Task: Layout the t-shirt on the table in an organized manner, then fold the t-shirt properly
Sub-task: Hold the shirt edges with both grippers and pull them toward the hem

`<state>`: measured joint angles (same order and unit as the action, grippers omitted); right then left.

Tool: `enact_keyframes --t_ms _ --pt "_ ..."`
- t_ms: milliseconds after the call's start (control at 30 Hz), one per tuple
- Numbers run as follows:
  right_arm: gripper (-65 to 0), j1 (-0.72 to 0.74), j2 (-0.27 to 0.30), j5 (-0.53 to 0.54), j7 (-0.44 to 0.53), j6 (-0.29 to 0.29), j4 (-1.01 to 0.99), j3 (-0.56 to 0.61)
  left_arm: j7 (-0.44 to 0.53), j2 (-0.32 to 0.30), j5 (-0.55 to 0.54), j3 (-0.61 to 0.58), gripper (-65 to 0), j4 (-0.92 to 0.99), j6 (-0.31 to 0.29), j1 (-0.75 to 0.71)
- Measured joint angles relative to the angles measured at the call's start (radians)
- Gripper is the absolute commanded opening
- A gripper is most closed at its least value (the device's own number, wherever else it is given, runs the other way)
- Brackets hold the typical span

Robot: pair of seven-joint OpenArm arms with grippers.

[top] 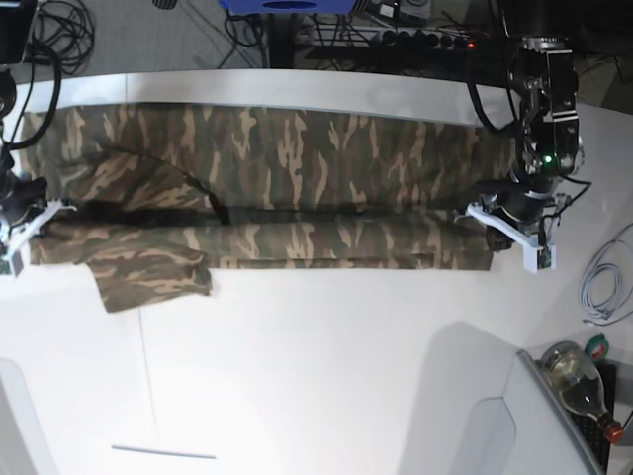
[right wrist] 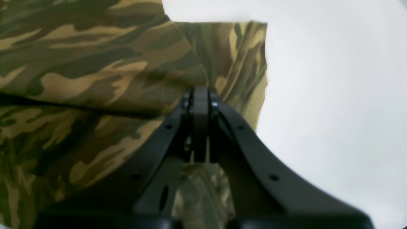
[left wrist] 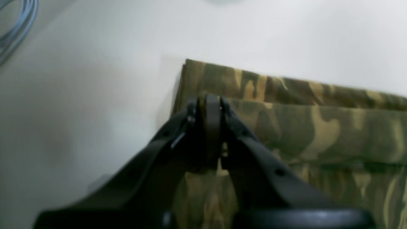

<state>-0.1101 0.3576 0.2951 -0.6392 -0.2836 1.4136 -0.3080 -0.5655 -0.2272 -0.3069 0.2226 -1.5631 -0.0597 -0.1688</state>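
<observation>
T-shirt place: we see the t-shirt (top: 277, 198) on the far half of the table (top: 316, 376), toward 12 o'clock in the base view
Long axis: it runs from 9 o'clock to 3 o'clock, almost from one side edge of the table to the other
Fold: the near long edge is doubled over into a band, and one flap hangs out toward 7 o'clock
Left gripper (left wrist: 208, 105): at the 3 o'clock end, the pincer is pressed together on the corner of the cloth there
Right gripper (right wrist: 200, 95): at the 9 o'clock end, the pincer is closed tight on a bunch of the cloth
Beside: a bottle (top: 579, 381) lies off the table at 4 o'clock, gray cables (top: 605, 287) near it
</observation>
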Motion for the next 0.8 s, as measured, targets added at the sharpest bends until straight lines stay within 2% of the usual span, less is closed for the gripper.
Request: enact_keyframes --t_ms 100,300,800 --pt "-65.0 -0.050 -0.001 0.008 -0.007 0.000 0.013 -0.005 0.000 0.000 0.000 0.000 -65.0 -0.023 -0.001 -0.038" --pt "-65.0 -0.091 -0.045 -0.002 -0.008 0.000 0.064 -0.014 0.007 -0.001 0.008 0.000 -65.0 0.024 0.000 -0.042" --pt "-65.0 -0.097 -0.042 0.004 -0.034 0.000 0.016 -0.015 0.011 -0.025 0.011 -0.001 -65.0 0.106 -0.001 -0.013"
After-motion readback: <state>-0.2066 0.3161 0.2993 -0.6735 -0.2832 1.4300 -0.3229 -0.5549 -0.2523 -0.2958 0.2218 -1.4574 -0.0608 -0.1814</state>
